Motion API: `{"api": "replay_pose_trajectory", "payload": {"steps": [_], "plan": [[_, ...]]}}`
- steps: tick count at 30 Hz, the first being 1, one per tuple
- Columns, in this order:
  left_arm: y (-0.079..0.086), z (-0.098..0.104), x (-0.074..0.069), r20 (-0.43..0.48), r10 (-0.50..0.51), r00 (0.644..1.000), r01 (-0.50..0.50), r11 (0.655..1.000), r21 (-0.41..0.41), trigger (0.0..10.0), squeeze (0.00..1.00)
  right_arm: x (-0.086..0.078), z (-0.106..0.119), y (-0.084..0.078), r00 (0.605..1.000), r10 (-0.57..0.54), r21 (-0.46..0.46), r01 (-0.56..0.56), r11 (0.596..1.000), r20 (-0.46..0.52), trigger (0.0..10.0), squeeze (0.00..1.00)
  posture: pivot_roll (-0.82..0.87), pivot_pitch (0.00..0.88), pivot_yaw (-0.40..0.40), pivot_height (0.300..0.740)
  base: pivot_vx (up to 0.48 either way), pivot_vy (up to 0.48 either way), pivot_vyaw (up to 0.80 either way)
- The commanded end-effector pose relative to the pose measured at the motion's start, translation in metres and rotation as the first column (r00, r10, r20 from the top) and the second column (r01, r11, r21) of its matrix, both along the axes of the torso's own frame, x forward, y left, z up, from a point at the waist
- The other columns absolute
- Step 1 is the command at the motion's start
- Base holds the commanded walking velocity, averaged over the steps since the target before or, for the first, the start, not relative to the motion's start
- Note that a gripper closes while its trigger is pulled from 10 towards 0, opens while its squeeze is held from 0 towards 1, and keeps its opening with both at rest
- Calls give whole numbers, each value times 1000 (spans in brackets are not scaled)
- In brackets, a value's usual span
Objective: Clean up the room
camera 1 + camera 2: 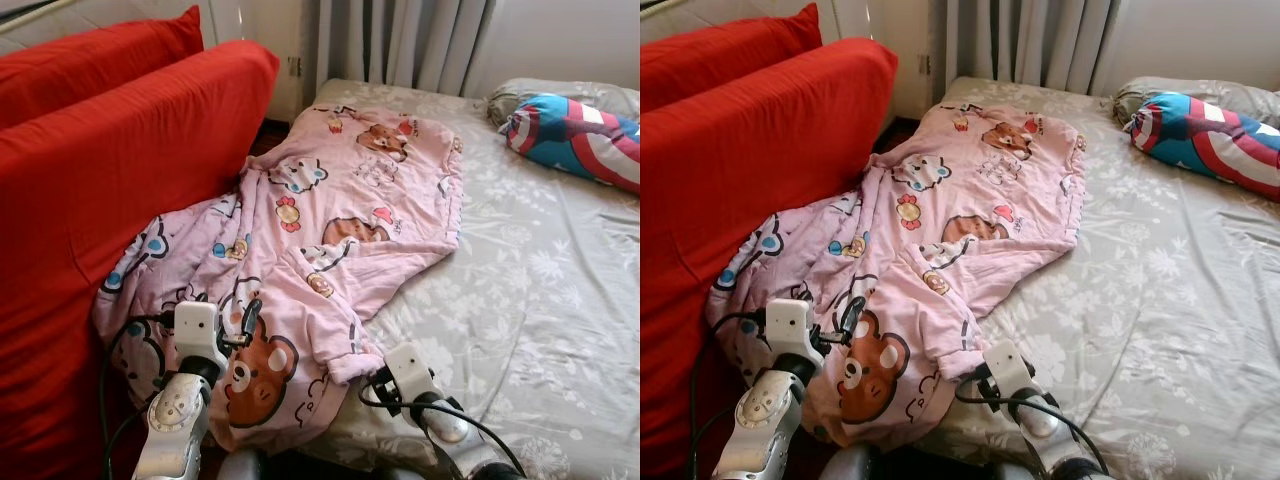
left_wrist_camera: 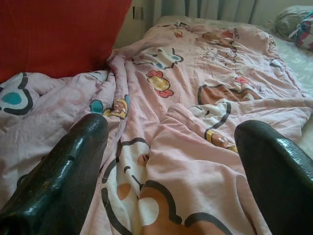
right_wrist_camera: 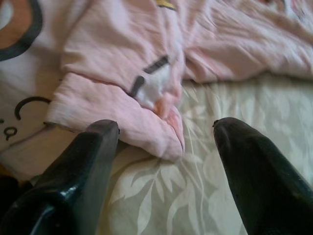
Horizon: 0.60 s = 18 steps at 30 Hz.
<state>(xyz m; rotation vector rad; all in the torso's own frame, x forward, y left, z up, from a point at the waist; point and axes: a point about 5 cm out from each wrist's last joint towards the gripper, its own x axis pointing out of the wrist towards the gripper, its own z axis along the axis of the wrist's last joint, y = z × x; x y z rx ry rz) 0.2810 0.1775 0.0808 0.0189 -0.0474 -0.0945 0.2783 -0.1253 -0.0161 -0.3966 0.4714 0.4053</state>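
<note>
Blanket: we see the pink cartoon blanket [image 1: 330,230] spread crumpled over the near-left of the bed [image 1: 540,300], its left edge bunched against the red sofa [image 1: 90,200].
Left gripper [image 2: 171,147]: we find it over the blanket's bear print, fingers [image 2: 63,176] spread wide, gripping nothing.
Right gripper [image 3: 166,132]: fingers [image 3: 254,166] wide apart, straddling the blanket's folded corner above the floral sheet, not clamped.
Pillow [image 1: 575,135]: striped, at the far right.

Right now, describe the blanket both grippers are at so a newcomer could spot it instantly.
Start at the bed with its grey floral sheet. Along its left edge, against the big red cushions, lies a crumpled pink blanket. It alone carries cartoon bears and candies; the pillow at the head is blue, red and white.
</note>
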Motion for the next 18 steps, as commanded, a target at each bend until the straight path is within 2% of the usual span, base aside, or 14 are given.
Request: {"api": "replay_pose_trajectory", "payload": {"steps": [1, 3, 6, 11, 18], "plan": [[-3, 2, -1, 4, -6, 1000, 6, 1000, -18, 10000, 0, -2, -4, -2, 999, 28, -63, -29, 998, -21, 10000, 0, 23, 157, -59, 653, 0, 0, 0], [-4, 3, -3, 7, -6, 1000, 6, 1000, -23, 10000, 0, -2, -4, -3, 999, 39, -104, -41, 994, -21, 10000, 0, 33, 175, -59, 653, 0, 0, 0], [-4, 9, -8, 18, 5, 1000, -5, 999, -39, 10000, 0, 2, 0, -4, 1000, -15, -79, 16, 997, 13, 10000, 0, 43, 209, -58, 653, 0, 0, 0], [-2, 14, -19, 21, 11, 1000, -11, 999, -41, 10000, 0, 0, -2, -5, 999, -29, -121, 33, 992, 32, 10000, 0, 67, 258, -50, 653, 0, 0, 0], [0, 17, -34, 2, 13, 1000, -13, 999, -30, 10000, 0, 4, 4, -2, 997, -38, -82, 43, 996, 69, 10000, 0, 97, 303, -36, 653, 0, 0, 0]]}}
